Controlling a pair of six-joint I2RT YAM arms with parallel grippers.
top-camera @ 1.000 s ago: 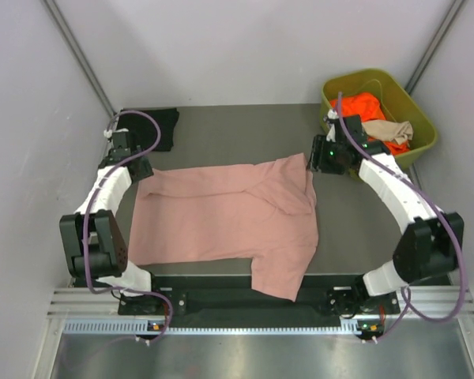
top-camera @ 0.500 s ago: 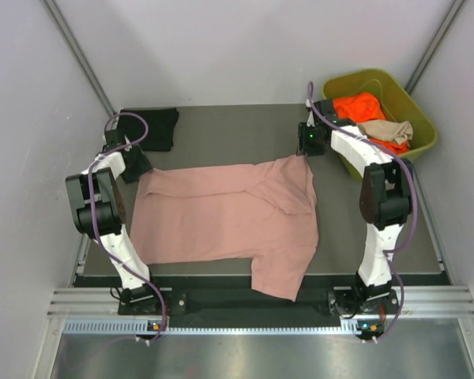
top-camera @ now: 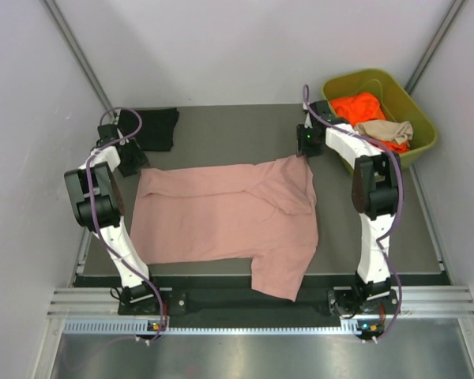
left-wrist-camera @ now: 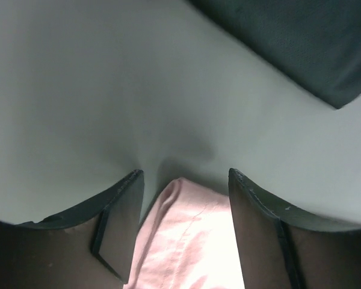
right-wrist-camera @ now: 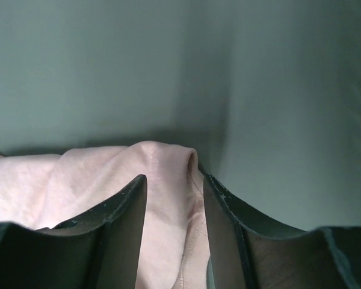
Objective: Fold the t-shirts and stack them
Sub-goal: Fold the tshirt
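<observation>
1 dusty pink t-shirt, spread on dark grey table between pale walls, far corners between open jaws of left gripper and right gripper; 1 black t-shirt far left; orange t-shirt and tan t-shirt in olive bin.
</observation>
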